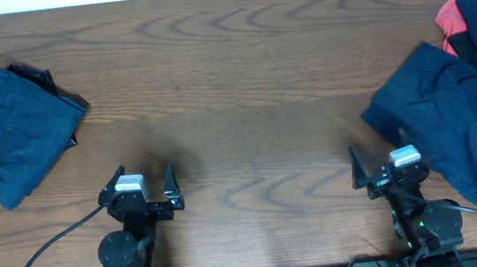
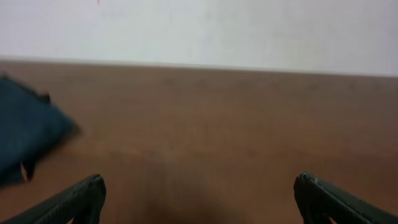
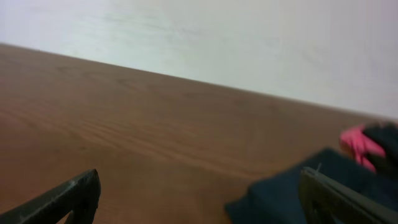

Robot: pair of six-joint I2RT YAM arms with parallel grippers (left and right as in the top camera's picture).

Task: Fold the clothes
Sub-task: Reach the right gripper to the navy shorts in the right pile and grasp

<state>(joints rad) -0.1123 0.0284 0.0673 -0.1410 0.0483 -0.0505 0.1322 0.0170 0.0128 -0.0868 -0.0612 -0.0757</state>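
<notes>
A folded navy-blue garment [image 1: 12,131] lies at the table's left edge, with a black piece [image 1: 47,82] showing at its far side; it also shows in the left wrist view [image 2: 25,130]. A loose heap of navy-blue clothes [image 1: 463,119] lies at the right, with a red piece [image 1: 457,14] at its far end; it also shows in the right wrist view [image 3: 280,196]. My left gripper [image 1: 144,181] is open and empty near the front edge. My right gripper [image 1: 383,161] is open and empty, its right finger next to the heap's edge.
The wooden table [image 1: 233,81] spans the whole view. A black cable [image 1: 43,256] loops from the left arm's base at the front. A pale wall [image 2: 199,31] stands behind the table's far edge.
</notes>
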